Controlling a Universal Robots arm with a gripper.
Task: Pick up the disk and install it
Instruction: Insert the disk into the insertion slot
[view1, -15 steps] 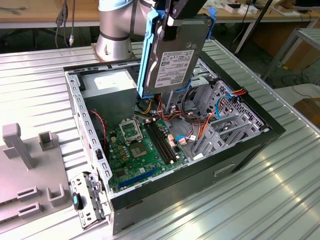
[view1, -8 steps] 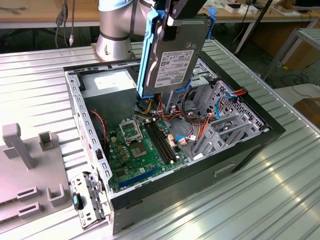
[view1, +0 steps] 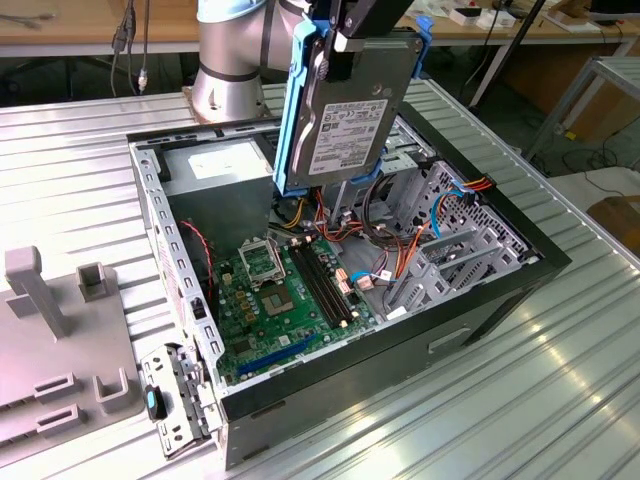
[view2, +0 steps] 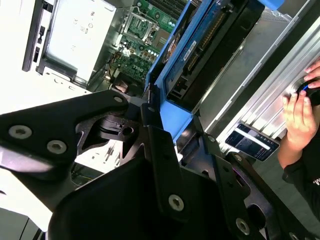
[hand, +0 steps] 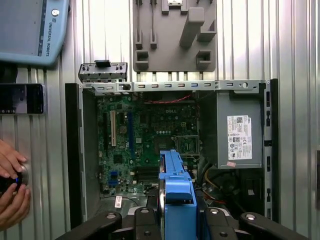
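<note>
Ribbed silver desk (view1: 560, 400) carries an open computer case (view1: 480, 300), green motherboard (view1: 285, 300) showing. The arm (view1: 235, 60) reaches over it, pincer (view1: 340, 55) clamped on the disk (view1: 350, 125): a flat dark slab in a glossy blue plastic frame, hanging upright just below the pincer, above the case.

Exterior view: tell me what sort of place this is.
Probably a robotics lab or test bench: a robot arm on a ribbed metal table, the disk held above an open computer case, and wooden desks with cables behind.
</note>
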